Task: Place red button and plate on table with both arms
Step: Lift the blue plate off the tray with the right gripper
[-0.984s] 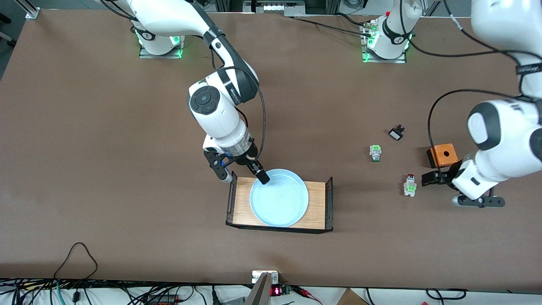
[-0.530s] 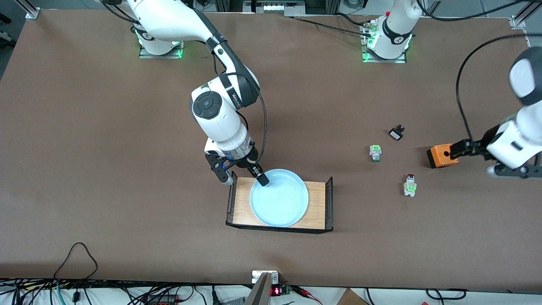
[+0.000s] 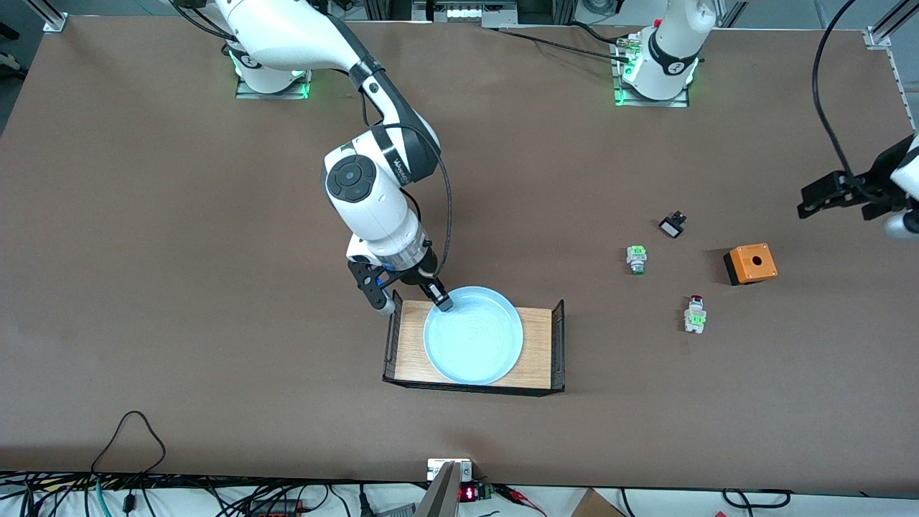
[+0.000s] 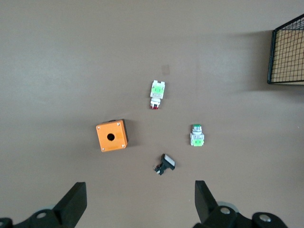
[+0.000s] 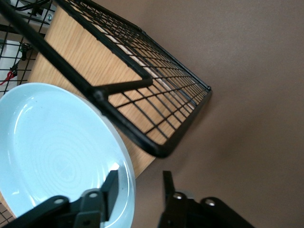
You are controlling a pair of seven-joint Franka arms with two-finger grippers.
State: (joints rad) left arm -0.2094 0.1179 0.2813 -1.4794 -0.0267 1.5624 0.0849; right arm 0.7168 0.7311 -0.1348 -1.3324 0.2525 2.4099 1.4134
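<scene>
At plate (image 3: 473,335) rim facing the robots, right tool (image 3: 411,296) straddles edge, fingers narrowing, one inside, one outside; left tool (image 3: 833,195) spread, aloft, well off red button (image 3: 694,313).

Most of the left arm is running off the front view's edge, leaving only the left gripper (image 3: 818,201) and a bit of wrist showing. In its own wrist view the finger bases are being cut off. The red button (image 3: 694,314) is showing too small to make out more than its cap and green block. The right gripper (image 3: 415,299) is covering part of the plate (image 3: 474,345) rim, and whether its fingers are actually touching that rim is staying unclear. The wooden tray (image 5: 95,66) is spilling past the right wrist view's frame.
</scene>
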